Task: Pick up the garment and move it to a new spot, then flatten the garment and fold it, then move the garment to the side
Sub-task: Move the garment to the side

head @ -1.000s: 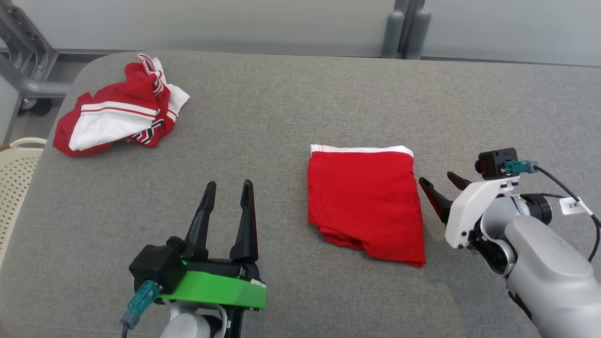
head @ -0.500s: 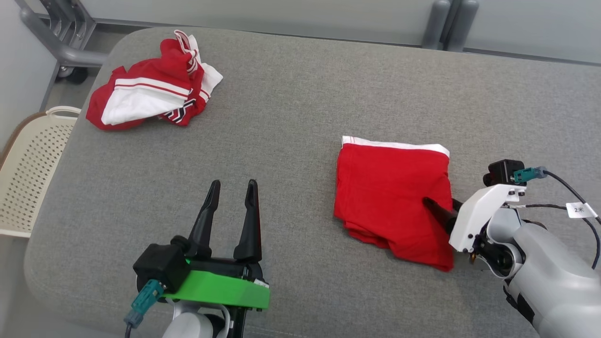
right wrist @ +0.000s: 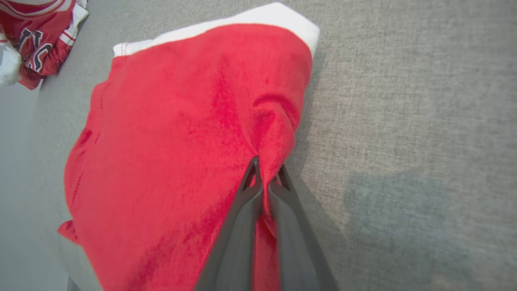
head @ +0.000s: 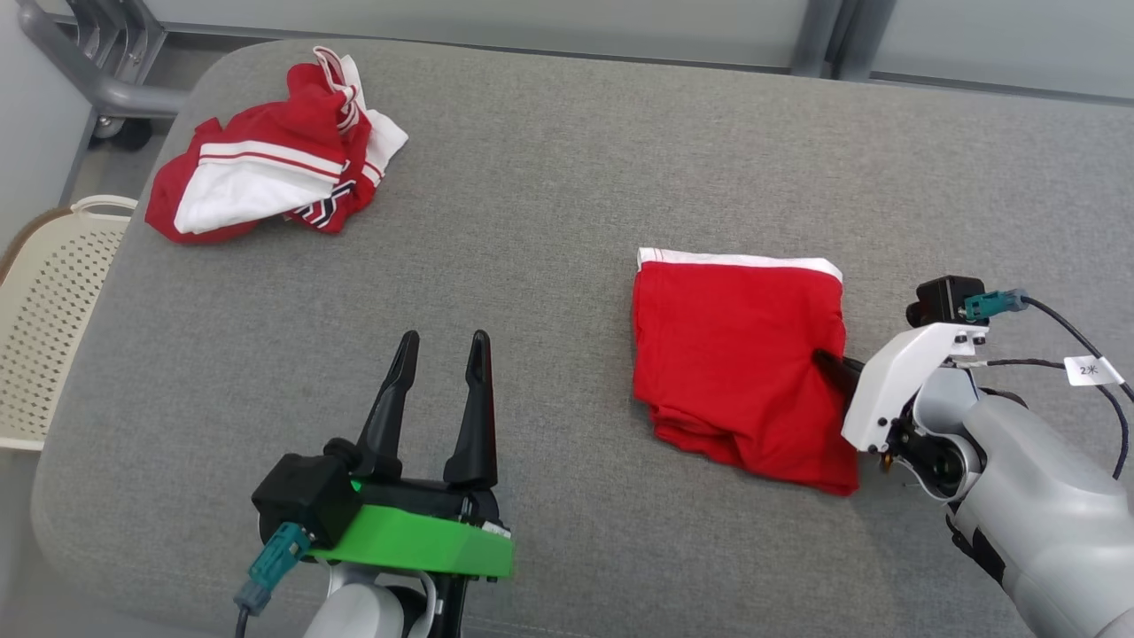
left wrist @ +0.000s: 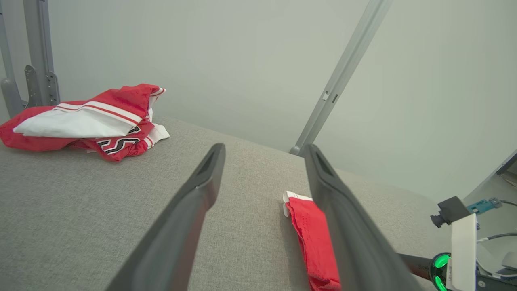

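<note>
Fingers of the right gripper (right wrist: 264,176) are pinched tight on the right edge of the folded red cloth garment with a white waistband (head: 726,354), lying centre right of the head view on the grey fabric tabletop (head: 549,221); the left gripper (head: 440,341), lower left, is spread wide, holding nothing.

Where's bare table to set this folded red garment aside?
Open: the middle of the table between the pile and the garment, and the far right behind the garment. Crowded: the far-left corner under the pile, and the near edge around the left gripper. The right gripper grips the garment.
</note>
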### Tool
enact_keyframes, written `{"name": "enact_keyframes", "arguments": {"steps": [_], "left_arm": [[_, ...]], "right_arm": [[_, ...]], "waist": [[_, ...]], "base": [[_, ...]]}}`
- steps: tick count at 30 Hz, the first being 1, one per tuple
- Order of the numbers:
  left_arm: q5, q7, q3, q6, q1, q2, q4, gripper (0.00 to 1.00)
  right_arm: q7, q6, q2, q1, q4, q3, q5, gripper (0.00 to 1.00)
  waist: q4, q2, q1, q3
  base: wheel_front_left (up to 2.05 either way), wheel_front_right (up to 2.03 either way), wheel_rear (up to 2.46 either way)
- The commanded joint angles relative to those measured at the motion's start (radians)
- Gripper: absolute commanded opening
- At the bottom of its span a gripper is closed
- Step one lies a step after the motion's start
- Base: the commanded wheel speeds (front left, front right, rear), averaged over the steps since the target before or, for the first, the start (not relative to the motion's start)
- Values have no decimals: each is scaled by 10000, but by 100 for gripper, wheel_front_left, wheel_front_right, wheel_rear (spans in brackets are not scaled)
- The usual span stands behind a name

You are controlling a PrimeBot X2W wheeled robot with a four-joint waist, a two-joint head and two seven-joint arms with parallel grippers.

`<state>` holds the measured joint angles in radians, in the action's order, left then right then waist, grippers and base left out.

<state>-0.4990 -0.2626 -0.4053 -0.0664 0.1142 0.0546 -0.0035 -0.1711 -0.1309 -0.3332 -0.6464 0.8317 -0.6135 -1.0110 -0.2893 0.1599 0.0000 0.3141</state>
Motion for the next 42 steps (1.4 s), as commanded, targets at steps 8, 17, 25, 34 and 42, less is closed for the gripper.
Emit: {"name": "enact_keyframes", "arguments": {"steps": [8,17,25,34,42], "left_arm": [[102,-29,-237,42,480,23,-127,100],[194,-30,-245,-41,741,38,-109,100],[208,-18,13,-136,780,251,-97,100],[352,246,-75,-188,1076,469,-403,100],[394,425,-95,-264,1153,602,-580,100]], "right_arm": [[387,3,-597,-620,-283,-724,267,0],[654,3,-901,-1229,-193,-1236,501,0],[964,3,-972,-1706,-135,-1411,272,0],[1382,3,-791,-2261,176,-1579,45,0],[1826,3,-762,-3054,729,-1967,275,0]], "waist": [[1432,0,0,85],[3576,0,0,179],[5568,0,0,462],[6304,0,0,1033],[5754,0,0,1345]], "base": [[0,0,0],[0,0,0],[0,0,0],[0,0,0],[0,0,0]]}}
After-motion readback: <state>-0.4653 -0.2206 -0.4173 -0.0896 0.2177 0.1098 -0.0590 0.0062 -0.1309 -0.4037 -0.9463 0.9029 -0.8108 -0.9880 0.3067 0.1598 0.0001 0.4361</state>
